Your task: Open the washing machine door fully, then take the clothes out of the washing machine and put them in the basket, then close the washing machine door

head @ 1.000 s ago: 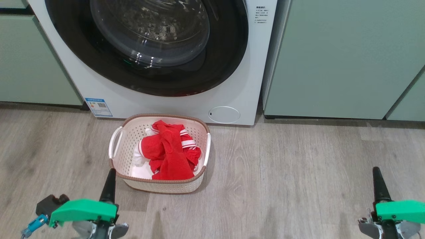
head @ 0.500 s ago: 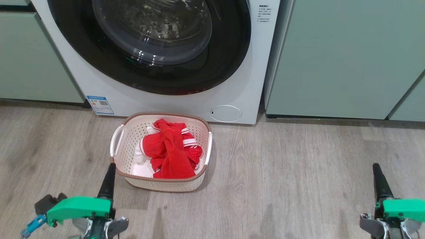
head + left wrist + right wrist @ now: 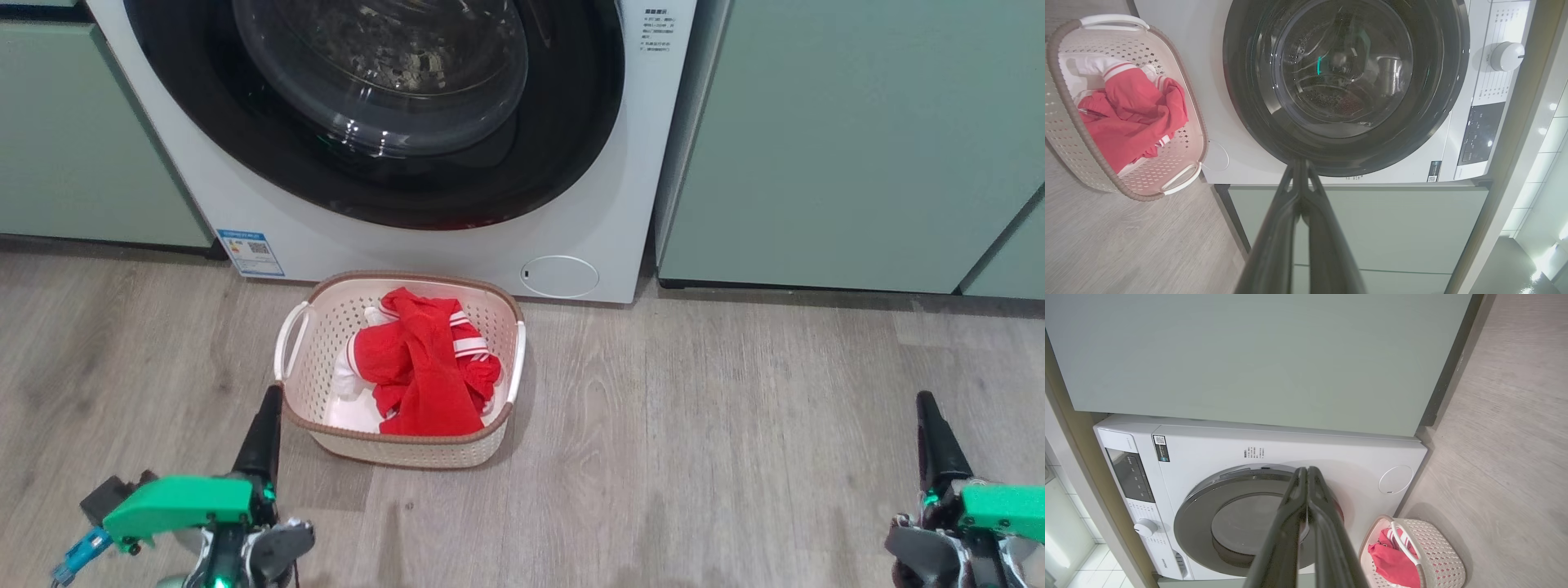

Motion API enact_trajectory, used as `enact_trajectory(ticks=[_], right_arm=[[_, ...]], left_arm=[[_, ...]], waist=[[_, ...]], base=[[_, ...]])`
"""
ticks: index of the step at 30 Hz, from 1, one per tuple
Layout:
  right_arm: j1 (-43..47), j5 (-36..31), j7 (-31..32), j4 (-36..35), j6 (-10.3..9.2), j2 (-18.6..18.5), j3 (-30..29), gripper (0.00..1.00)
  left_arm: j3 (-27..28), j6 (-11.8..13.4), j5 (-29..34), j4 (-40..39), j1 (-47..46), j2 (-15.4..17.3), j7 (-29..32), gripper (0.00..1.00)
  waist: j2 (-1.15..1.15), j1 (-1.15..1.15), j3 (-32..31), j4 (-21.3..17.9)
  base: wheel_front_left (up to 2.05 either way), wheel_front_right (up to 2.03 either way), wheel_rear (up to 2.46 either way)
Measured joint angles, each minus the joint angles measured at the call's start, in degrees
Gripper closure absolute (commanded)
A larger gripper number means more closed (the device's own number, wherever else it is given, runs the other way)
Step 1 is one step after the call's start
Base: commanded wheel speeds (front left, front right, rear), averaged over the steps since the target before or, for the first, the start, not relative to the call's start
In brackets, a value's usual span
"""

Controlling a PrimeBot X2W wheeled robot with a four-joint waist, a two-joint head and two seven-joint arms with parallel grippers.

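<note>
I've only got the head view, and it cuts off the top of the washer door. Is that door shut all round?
Observer: In the right wrist view the round, glossy black-rimmed washing machine door lies flat against the big white washing machine, no gap showing.
Operator: Left jaws?
Observer: Left wrist view: on the left gripper the jaws are pressed together, holding nothing.
Operator: Right?
Observer: Right gripper the same, seen along its own wrist view.
</note>
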Motion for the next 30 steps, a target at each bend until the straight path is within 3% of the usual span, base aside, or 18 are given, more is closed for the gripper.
enact_trajectory(ticks=[10, 30], right_arm=[[0.0, 5.5, 1.5, -1.0, -0.01, 0.0, 0.0, 1.0], [0.0, 5.5, 1.5, -1.0, -0.01, 0.0, -0.1, 1.0]], left_arm=[[0.5, 0.0, -5.2, -1.4, 0.0, -0.3, 1.5, 1.0], [0.5, 0.0, -5.2, -1.5, 0.0, -0.3, 1.5, 1.0]], waist=[[0.0, 0.0, 0.2, 0.3], [0.0, 0.0, 0.2, 0.3]], base=[[0.0, 0.0, 0.0], [0.0, 0.0, 0.0]])
